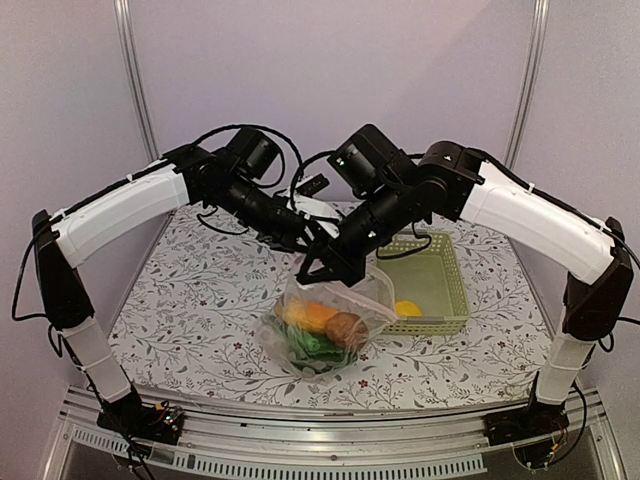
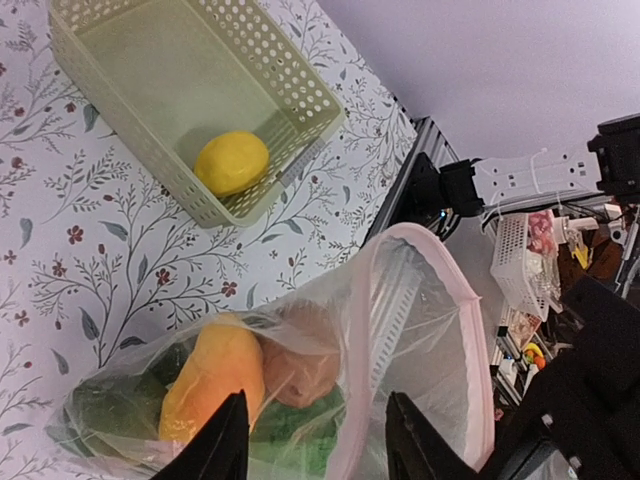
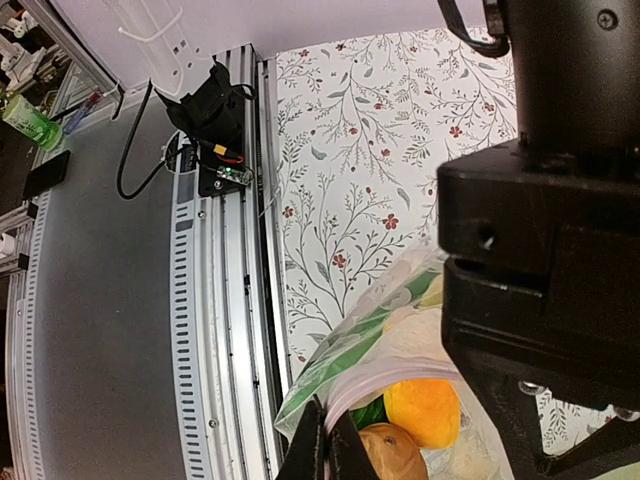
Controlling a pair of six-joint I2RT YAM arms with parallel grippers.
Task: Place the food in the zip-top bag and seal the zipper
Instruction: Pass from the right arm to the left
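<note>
The clear zip-top bag stands at the table's middle with its mouth up. Inside it are the orange-yellow oval, the brown potato and green pieces. My right gripper is shut on the bag's pinkish zipper strip and holds the mouth up; its wrist view shows the oval and potato below. My left gripper is open just above the bag, its fingers straddling the rim. The yellow lemon lies in the pale green basket, also seen from the left wrist.
The basket sits just right of the bag, close to the right arm. The metal rail runs along the table's near edge. Both arms crowd together over the bag. Off-table clutter shows beyond the edge.
</note>
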